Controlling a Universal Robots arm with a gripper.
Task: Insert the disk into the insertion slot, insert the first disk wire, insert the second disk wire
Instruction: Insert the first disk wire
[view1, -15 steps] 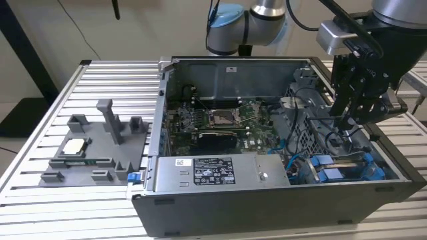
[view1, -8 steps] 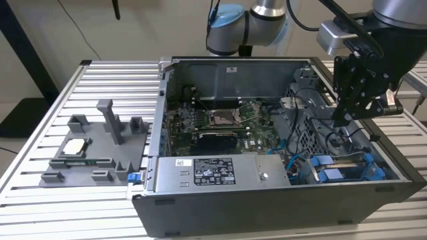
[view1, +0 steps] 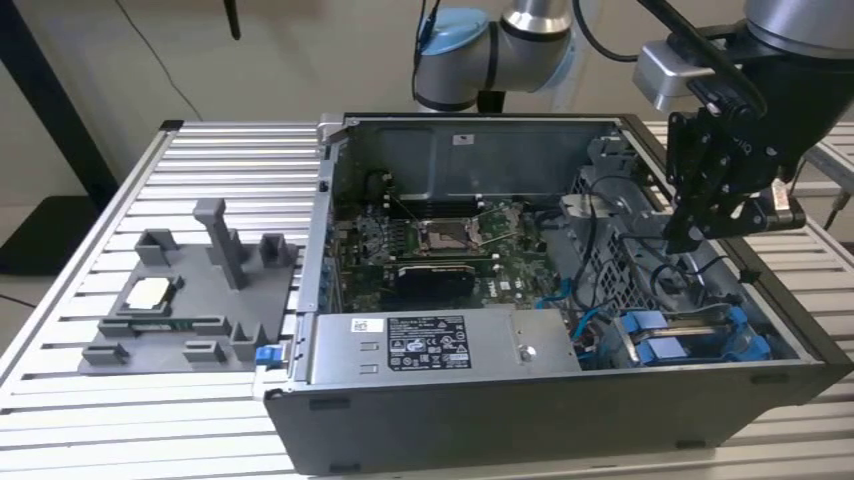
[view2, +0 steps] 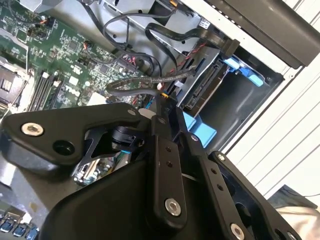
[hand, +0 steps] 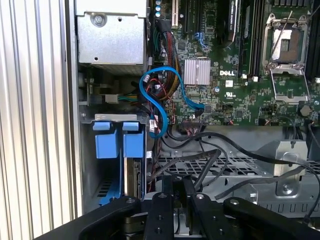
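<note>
1. Worktop (view1: 200, 140): slatted metal, carrying the computer case (view1: 534, 430).
2. Computer case: lies open. It contains a motherboard (view1: 441, 240), a power-supply box (view1: 441, 345) and the insertion slot (hand: 87, 165), which is in the corner on the exterior view's right.
3. Insertion slot: contains the disk (view2: 200, 95), seated on edge. Its long axis runs along the case wall, with the blue carrier tabs toward the power-supply box.
4. Tool (view1: 683, 238): hangs beside the slot, closed to a narrow gap. A black wire (view2: 140, 82) lies at its tips; I cannot tell whether it is gripped.
</note>
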